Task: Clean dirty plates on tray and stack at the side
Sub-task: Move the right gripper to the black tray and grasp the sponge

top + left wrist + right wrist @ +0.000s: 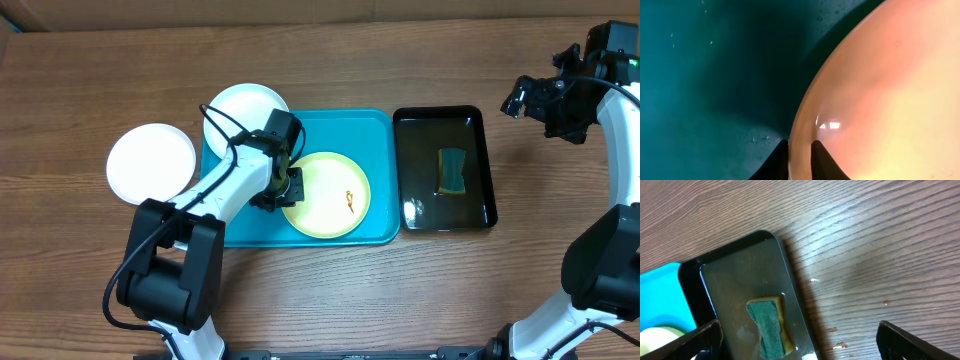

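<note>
**Left gripper pinches the yellow-green plate's rim on the turquoise tray**

Closest to the lens, the left gripper (799,159) has its two dark fingers (826,162) drawn narrow, one on each side of the rim of the pale yellow-green plate (330,195), clamping it. This plate lies flat inside the tray (370,130), towards its near right part. A small orange-brown smear (351,201) marks the plate's middle.

A white plate (245,115) overlaps the tray's far left corner. A second white plate (151,163) sits on the wooden table (400,300), just beside the tray's left edge.

Just beside the tray's right edge stands a glossy black tray (437,111) holding water and a green sponge (452,171).

Farther off, beyond the tray's far right corner, the right gripper (520,100) hangs above the table, jaws spread wide and holding nothing.
</note>
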Action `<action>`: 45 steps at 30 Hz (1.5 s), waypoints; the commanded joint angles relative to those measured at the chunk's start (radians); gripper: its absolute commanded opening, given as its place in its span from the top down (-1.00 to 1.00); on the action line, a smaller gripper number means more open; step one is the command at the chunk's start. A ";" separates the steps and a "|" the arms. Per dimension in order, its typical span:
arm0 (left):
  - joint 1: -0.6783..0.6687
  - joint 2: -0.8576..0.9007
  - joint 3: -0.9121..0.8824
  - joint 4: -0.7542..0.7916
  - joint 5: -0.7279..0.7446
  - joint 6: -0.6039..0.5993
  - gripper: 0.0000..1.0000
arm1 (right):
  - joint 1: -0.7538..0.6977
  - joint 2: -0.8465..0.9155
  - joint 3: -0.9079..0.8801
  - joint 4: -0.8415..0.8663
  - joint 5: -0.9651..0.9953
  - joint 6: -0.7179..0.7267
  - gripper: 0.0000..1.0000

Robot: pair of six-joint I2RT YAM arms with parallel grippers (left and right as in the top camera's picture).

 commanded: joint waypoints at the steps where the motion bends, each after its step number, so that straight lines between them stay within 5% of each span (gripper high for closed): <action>1: -0.007 -0.011 0.021 -0.003 -0.054 -0.093 0.82 | 0.004 -0.007 0.010 0.004 0.007 0.004 -1.00; 24: -0.002 -0.011 0.021 -0.019 0.000 -0.375 0.91 | 0.004 -0.007 0.010 0.003 0.007 0.004 -1.00; 26: 0.000 -0.011 0.021 0.003 0.026 -0.380 0.80 | 0.004 -0.007 0.010 0.003 0.007 0.004 -1.00; 29: 0.000 -0.011 0.021 0.030 0.025 -0.333 0.37 | 0.004 -0.007 0.010 0.003 0.007 0.004 -1.00; 32: 0.007 -0.011 0.021 0.048 0.005 -0.205 0.27 | 0.004 -0.007 0.010 0.003 0.007 0.004 -1.00; 41: 0.001 -0.010 0.021 0.044 -0.083 -0.036 0.92 | 0.004 -0.007 0.010 0.004 0.007 0.004 -1.00; 45: 0.000 -0.010 0.021 0.029 -0.092 -0.090 0.92 | 0.004 -0.007 0.010 0.003 0.007 0.004 -1.00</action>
